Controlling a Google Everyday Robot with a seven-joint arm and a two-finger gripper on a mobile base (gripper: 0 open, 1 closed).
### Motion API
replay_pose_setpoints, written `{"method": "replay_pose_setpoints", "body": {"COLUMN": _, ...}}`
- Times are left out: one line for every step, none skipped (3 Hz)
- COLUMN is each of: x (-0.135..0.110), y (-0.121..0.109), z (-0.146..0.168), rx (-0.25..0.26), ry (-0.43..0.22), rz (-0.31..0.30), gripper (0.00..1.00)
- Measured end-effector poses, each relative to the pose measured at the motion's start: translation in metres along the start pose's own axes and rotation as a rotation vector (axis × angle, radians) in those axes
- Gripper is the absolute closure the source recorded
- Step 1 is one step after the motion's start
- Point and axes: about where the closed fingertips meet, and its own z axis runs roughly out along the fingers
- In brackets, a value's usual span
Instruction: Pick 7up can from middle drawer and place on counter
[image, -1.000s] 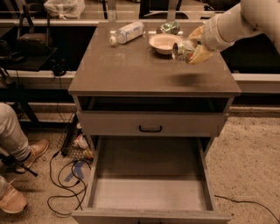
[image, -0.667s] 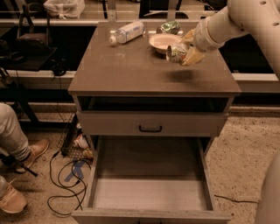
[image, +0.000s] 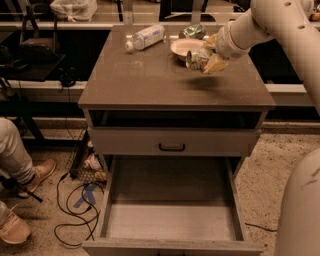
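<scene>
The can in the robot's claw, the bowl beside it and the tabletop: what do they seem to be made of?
The 7up can, held in the gripper above the counter, looks like thin metal: its silvery body glints. The bowl looks like pale ceramic or plastic, smooth; I cannot tell which. The counter looks like grey-brown laminate, with a faint shine.

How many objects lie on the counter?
3: bottle at back left, bowl at back right, green packet behind it. The gripper beside the bowl holds the 7up can above the counter.
</scene>
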Motion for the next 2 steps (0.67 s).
{"method": "replay_pose_setpoints", "body": {"x": -0.001, "y": -0.001, "z": -0.001, "rx": -0.003, "ry": -0.004, "rz": -0.004, "gripper": 0.01}}
{"method": "replay_pose_setpoints", "body": {"x": 0.003, "y": -0.001, "z": -0.014, "rx": 0.000, "ry": -0.013, "rz": -0.008, "gripper": 0.00}}
